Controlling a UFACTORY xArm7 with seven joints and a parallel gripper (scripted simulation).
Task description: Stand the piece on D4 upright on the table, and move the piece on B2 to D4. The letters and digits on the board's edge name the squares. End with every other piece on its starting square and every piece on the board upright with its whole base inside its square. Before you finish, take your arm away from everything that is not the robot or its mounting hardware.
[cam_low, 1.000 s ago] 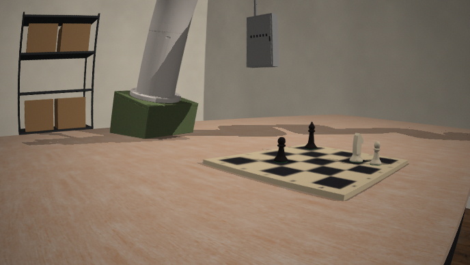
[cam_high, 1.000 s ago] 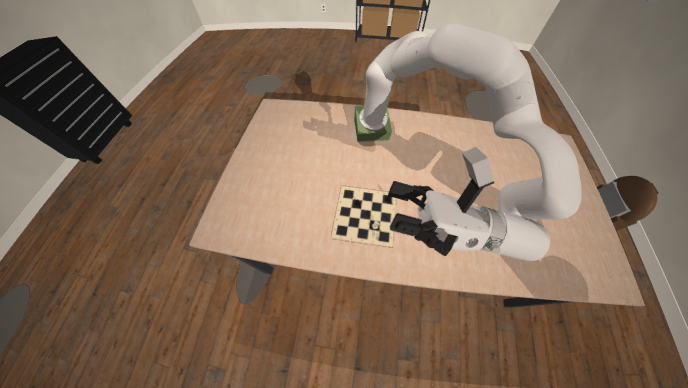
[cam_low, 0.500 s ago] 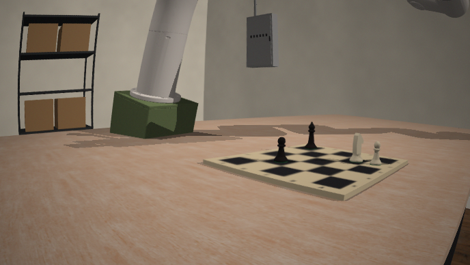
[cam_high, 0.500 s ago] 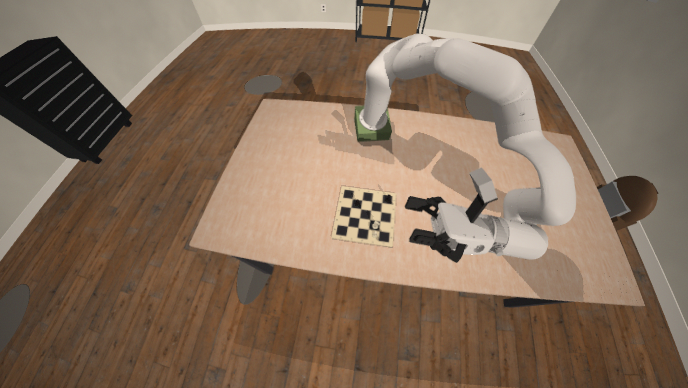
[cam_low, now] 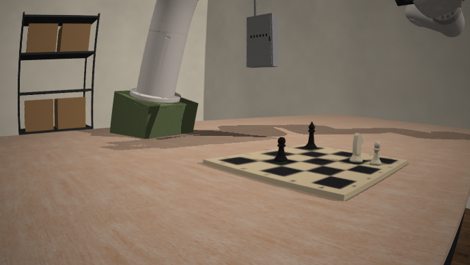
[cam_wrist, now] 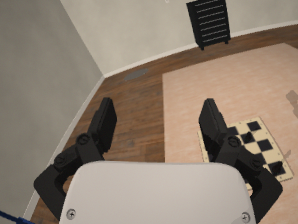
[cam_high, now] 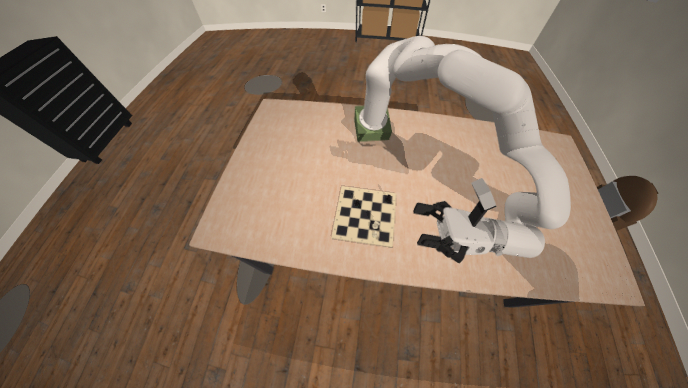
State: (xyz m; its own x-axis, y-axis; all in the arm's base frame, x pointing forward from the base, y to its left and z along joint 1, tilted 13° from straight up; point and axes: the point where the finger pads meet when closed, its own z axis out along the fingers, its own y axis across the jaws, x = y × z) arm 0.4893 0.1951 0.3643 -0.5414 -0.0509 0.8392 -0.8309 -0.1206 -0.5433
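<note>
On the pale wooden table point(cam_low: 102, 205), going from left to right in the exterior view, a black shelf rack point(cam_low: 21, 73) with brown boxes stands against the far wall, then the green pedestal point(cam_low: 136, 119) that carries the white arm point(cam_low: 164, 51), then a grey wall box point(cam_low: 261, 40) hanging higher up, and then the chessboard point(cam_low: 345, 195) lying flat toward the right edge. Four pieces stand upright on the board: a black pawn point(cam_low: 281, 149) nearest the left, a black bishop point(cam_low: 311, 136) behind it at the far edge, a white knight point(cam_low: 356, 147), and a small white pawn point(cam_low: 376, 154) just beside the knight on its right. The letters and digits along the border are too small to read, so which of these sits on D4 and which on B2 cannot be told from here. From above, the board point(cam_high: 338, 214) lies near the table's middle, and the gripper point(cam_high: 426, 225) is beside the board's right edge, apart from it, pointing toward it, the arm curving back from the pedestal point(cam_high: 372, 134). Its black fingers are spread fully apart with nothing between them; the wrist camera looks through the gap at floor and table edge, with the board point(cam_wrist: 262, 139) showing behind the right finger.
</note>
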